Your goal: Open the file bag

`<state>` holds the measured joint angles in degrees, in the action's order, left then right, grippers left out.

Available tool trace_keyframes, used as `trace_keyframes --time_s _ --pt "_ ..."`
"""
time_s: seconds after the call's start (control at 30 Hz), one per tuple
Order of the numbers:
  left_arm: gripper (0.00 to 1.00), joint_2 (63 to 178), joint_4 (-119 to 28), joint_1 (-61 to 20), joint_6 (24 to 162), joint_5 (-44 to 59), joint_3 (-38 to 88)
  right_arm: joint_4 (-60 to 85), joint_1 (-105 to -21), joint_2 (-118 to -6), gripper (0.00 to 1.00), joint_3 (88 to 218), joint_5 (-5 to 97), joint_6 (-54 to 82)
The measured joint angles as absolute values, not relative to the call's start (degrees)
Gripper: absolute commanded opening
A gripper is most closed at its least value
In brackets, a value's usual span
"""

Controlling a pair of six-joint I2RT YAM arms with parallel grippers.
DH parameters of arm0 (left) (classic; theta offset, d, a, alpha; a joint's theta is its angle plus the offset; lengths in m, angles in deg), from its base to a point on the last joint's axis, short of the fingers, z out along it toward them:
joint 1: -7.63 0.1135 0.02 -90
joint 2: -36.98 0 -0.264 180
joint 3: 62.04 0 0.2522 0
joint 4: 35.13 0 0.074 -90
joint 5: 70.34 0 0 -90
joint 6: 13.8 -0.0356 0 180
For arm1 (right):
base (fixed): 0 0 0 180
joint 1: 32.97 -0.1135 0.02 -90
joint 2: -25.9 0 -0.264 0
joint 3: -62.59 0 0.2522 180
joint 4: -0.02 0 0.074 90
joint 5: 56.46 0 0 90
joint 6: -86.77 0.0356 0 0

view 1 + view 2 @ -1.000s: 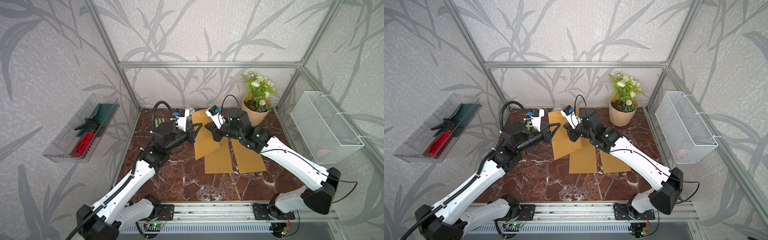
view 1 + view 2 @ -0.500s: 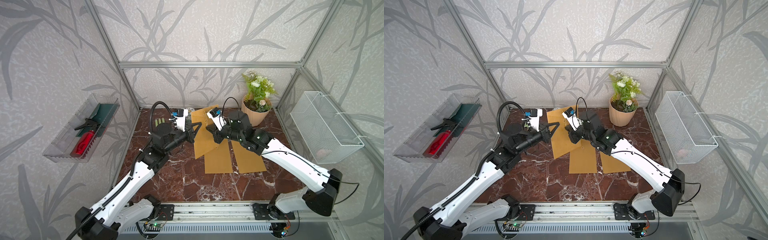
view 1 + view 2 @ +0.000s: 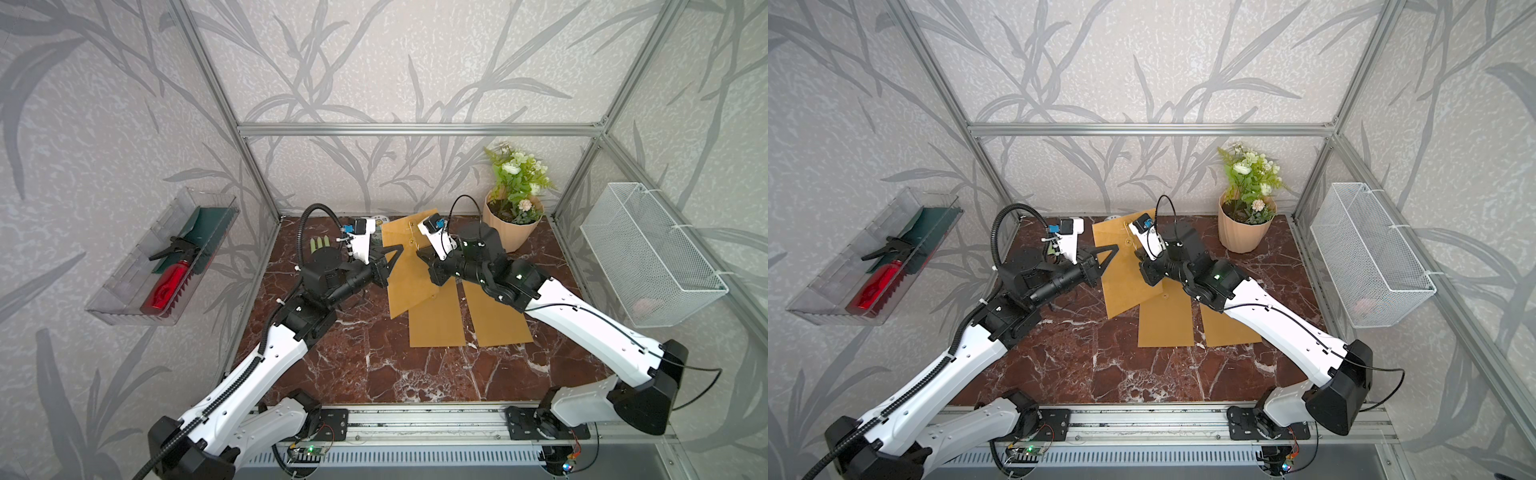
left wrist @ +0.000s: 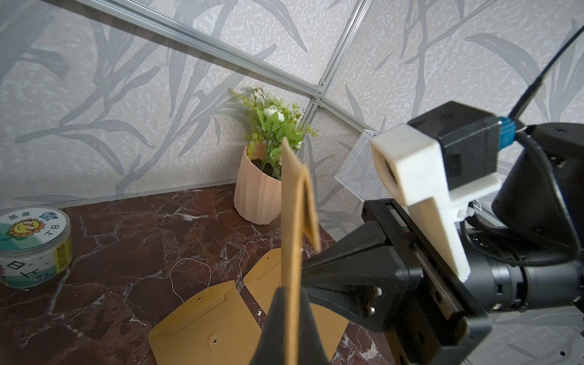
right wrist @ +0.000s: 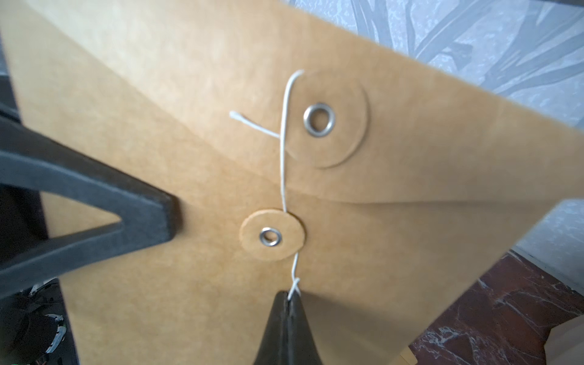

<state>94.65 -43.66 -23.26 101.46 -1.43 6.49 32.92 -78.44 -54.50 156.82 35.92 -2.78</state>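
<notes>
- The right gripper (image 5: pixel 289 303) is pressing its tips together on the white string (image 5: pixel 283 158), pinching it just beside the lower disc. The bite is looking thin, so a firm, even pinch is probably needed to stop the string slipping out.
- From that pinch the string is running taut past the rim of the lower disc (image 5: pixel 273 235). How many turns are lying under the disc cannot be told, so the pull is best going round the disc in a small circle, not straight away from it.
- Further along, the string is passing beside the upper disc (image 5: pixel 328 123) on the flap, with a short loose tail sticking out sideways. A hard tug is risking torn paper here, so light tension is the safer choice.
- The file bag (image 3: pixel 409 266) is hanging tilted between the two arms, with its top end raised off the table (image 3: pixel 374 365). Whether its low corner is touching the table cannot be told.
- The left gripper (image 4: pixel 295 284) is closed on the bag's side edge, pinching the paper. It is acting as the anchor, and the thin bag is likely to bend, so it is best holding firm without twisting while the right one is circling.
- Below, the spare bags (image 3: pixel 436 324) are lying flat on the table with loose strings, so unwinding well above them is avoiding a snag.
- Farthest back, the flower pot (image 3: pixel 511 237) is standing near the right arm, which is another reason for small circles.
</notes>
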Motion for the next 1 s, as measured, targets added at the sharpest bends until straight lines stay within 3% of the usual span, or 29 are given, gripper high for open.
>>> trace_keyframes --time_s 1.0 --pt "0.00 91.9 -43.7 -23.6 101.8 -3.8 1.9 33.5 -78.0 -52.2 0.00 156.8 33.6 -2.8"
